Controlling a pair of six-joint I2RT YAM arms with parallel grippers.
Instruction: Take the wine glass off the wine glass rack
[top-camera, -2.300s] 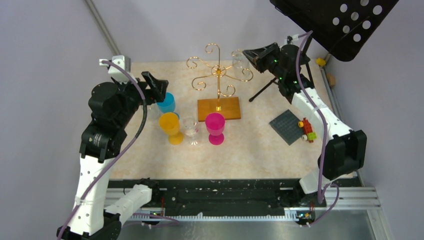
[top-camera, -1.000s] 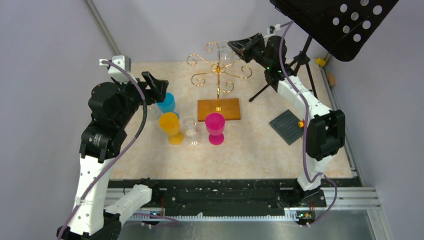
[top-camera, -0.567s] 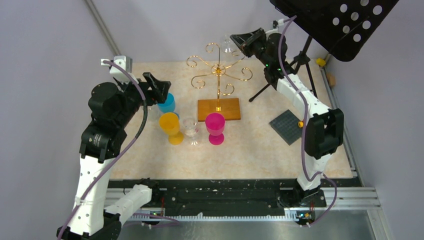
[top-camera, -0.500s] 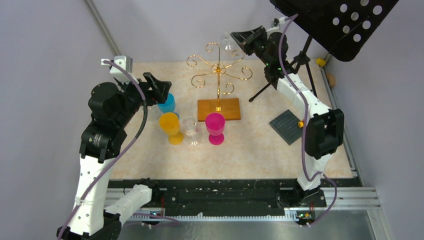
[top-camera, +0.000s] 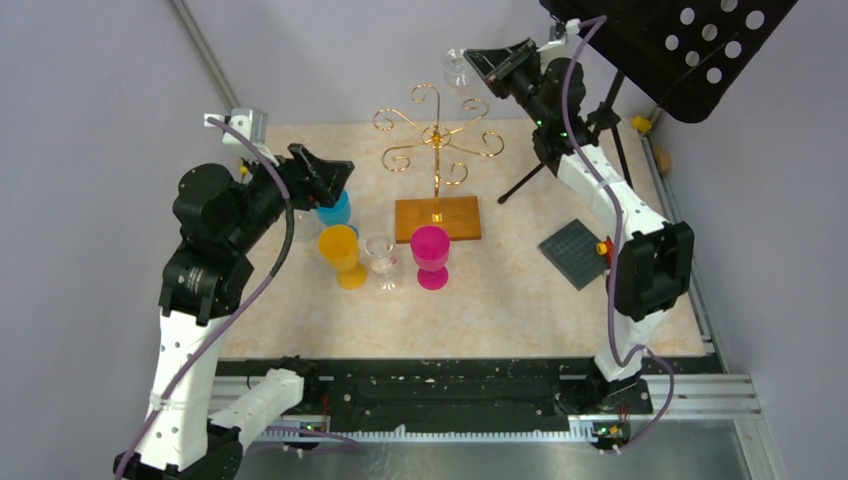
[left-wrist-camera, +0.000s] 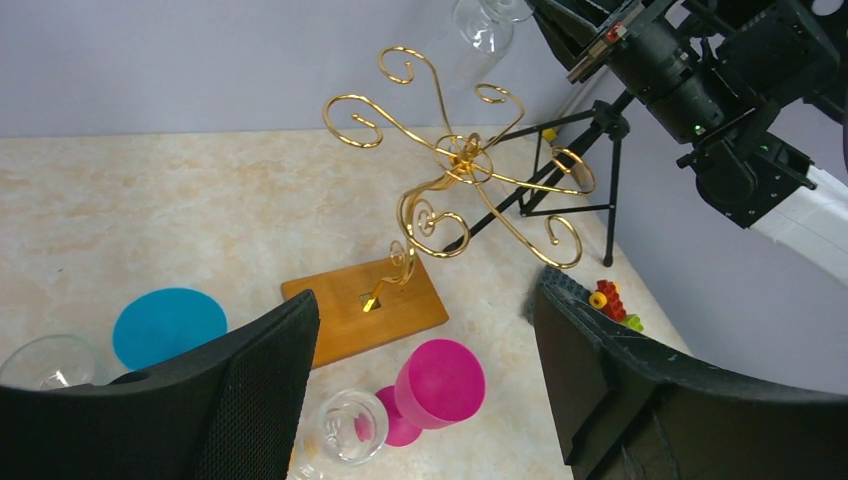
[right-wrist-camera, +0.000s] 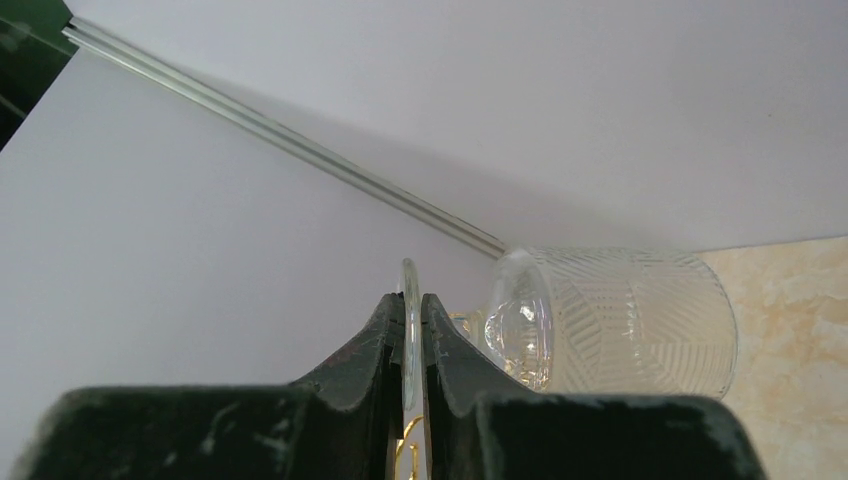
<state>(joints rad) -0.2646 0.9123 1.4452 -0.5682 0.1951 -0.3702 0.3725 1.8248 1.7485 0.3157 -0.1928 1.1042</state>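
**Right hand has the glass, up off the rack**

Right hand (top-camera: 476, 60): fingers nearly together, pinched on the thin round foot of the clear cut-pattern wine glass (top-camera: 455, 68). In the right wrist view the foot sits edge-on between the two black fingers (right-wrist-camera: 450, 350), and the bowl (right-wrist-camera: 610, 320) sticks out sideways to the right. The grip is on the foot only, with no contact on the bowl.

Glass position: in the air at the far side of the scene, above and a bit right of the top scrolls of the gold wire wine glass rack (top-camera: 437, 150). The top and left wrist views show it apart from the scroll arms. The rack stands upright on its orange-brown wooden base (top-camera: 437, 217), far centre of the beige marbled table (top-camera: 500, 300).

Left hand (top-camera: 330, 178): jaws wide, holding nothing and touching nothing. It hangs over the left side, high above the blue plastic cup (top-camera: 335, 208).

On the table near the rack base, left to right:
- yellow goblet (top-camera: 340, 252)
- small clear glass (top-camera: 380, 255)
- magenta goblet (top-camera: 431, 255)

Right of the rack:
- black tripod music stand (top-camera: 670, 40), far
- dark grey square plate (top-camera: 575, 253)
- small coloured toy bricks (left-wrist-camera: 610, 303) beside the plate
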